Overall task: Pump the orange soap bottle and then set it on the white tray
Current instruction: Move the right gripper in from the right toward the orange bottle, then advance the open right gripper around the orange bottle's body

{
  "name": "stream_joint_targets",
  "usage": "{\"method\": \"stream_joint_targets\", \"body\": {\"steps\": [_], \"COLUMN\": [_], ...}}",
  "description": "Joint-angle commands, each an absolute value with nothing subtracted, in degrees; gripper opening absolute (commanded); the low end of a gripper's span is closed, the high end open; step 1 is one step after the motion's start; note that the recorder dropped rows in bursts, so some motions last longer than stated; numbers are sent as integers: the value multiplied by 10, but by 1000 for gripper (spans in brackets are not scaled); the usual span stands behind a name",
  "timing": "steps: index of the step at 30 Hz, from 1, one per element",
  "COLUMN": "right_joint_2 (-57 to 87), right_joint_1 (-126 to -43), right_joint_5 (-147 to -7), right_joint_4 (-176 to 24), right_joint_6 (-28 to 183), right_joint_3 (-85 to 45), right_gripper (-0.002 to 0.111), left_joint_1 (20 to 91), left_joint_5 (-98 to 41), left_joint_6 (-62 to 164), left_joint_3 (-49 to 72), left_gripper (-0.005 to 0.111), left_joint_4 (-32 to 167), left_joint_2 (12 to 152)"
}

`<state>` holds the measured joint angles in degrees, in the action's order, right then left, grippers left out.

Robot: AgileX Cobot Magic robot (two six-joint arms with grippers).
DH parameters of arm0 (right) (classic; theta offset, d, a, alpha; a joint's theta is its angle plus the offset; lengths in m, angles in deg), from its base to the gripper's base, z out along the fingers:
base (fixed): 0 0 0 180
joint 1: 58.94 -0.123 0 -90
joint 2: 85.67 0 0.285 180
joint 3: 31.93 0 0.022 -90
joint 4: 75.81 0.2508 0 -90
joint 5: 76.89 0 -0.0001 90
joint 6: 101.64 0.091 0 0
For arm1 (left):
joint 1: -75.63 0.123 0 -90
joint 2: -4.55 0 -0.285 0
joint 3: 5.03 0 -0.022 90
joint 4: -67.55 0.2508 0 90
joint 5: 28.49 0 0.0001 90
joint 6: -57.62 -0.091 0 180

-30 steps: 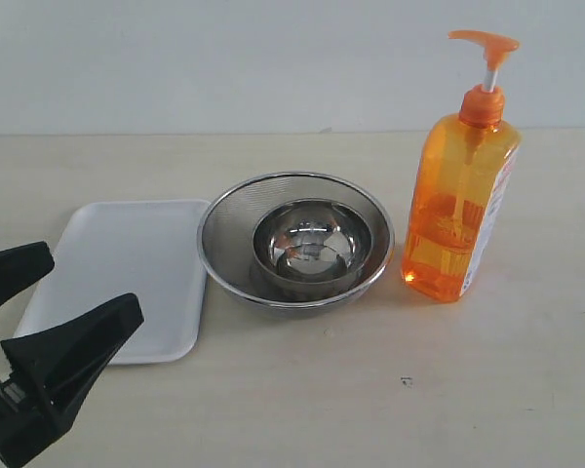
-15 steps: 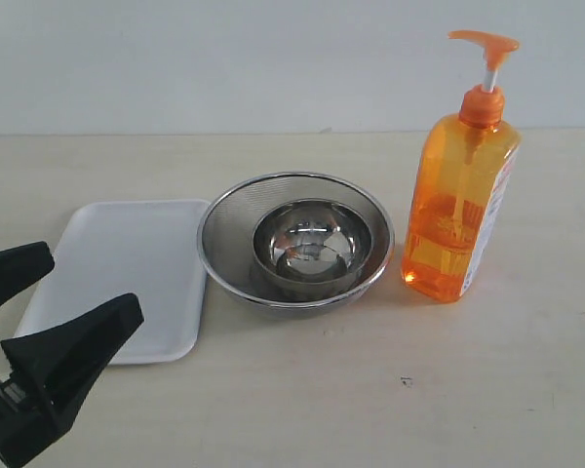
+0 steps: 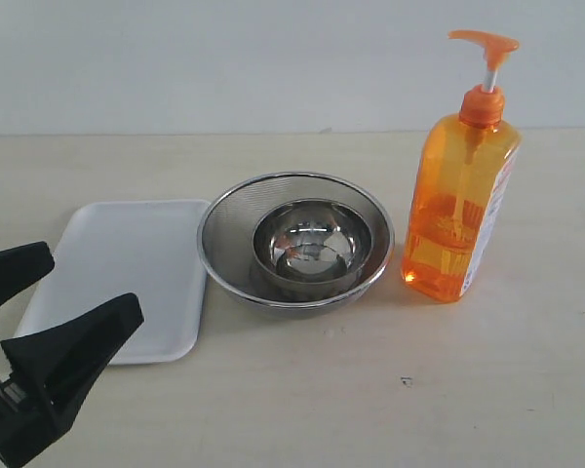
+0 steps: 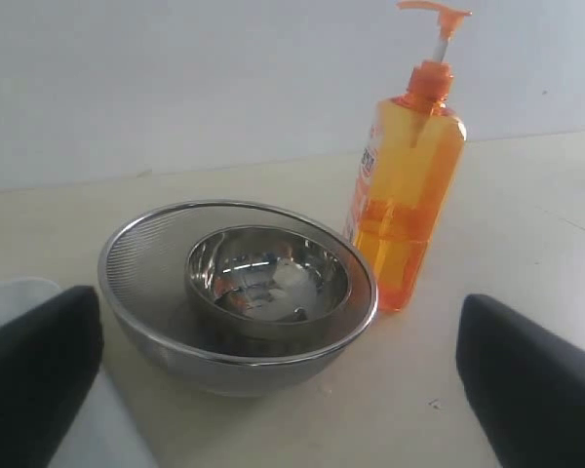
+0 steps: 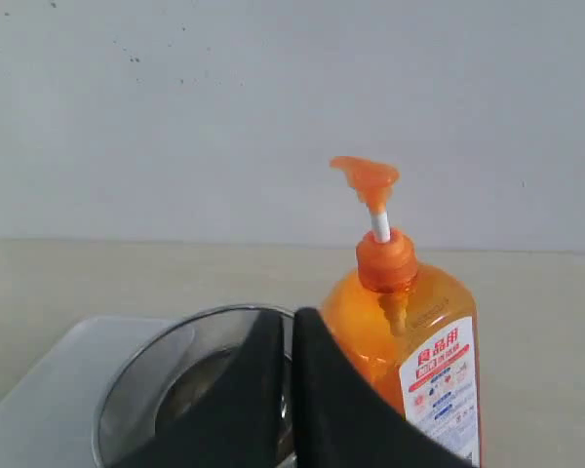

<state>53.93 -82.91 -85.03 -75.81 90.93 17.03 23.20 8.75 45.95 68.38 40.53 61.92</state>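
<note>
The tall orange soap bottle (image 3: 460,195) stands upright at the right of the table, pump head raised; it also shows in the left wrist view (image 4: 405,190) and the right wrist view (image 5: 409,331). The flat white tray (image 3: 122,268) lies at the left. My left gripper (image 3: 63,292) hovers wide open at the near left corner of the tray with nothing between its fingers (image 4: 526,390). My right gripper (image 5: 289,327) is shut and empty, its black fingers beside the bottle in its own view; it is out of the exterior view.
A round metal mesh strainer (image 3: 229,219) with a steel bowl (image 3: 310,244) inside it sits between the tray and the bottle. A plain wall runs behind the table. Bare tabletop lies in front of the strainer and bottle.
</note>
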Motion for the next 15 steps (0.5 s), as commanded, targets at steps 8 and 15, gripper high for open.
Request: {"method": "stream_joint_targets", "body": {"steps": [8, 15], "right_joint_2": [407, 398], "right_joint_1": [-829, -829], "right_joint_5": [-654, -573], "right_joint_4": [-919, -836], "right_joint_6": [1030, 944], "right_joint_3": [213, 266], "right_gripper": [0, 0], "left_joint_1": [230, 230], "left_joint_5": [87, 87], "left_joint_6": [461, 461], "left_joint_3": [686, 686], "left_gripper": [91, 91], "left_joint_4": [405, 405], "left_joint_2": [615, 615]}}
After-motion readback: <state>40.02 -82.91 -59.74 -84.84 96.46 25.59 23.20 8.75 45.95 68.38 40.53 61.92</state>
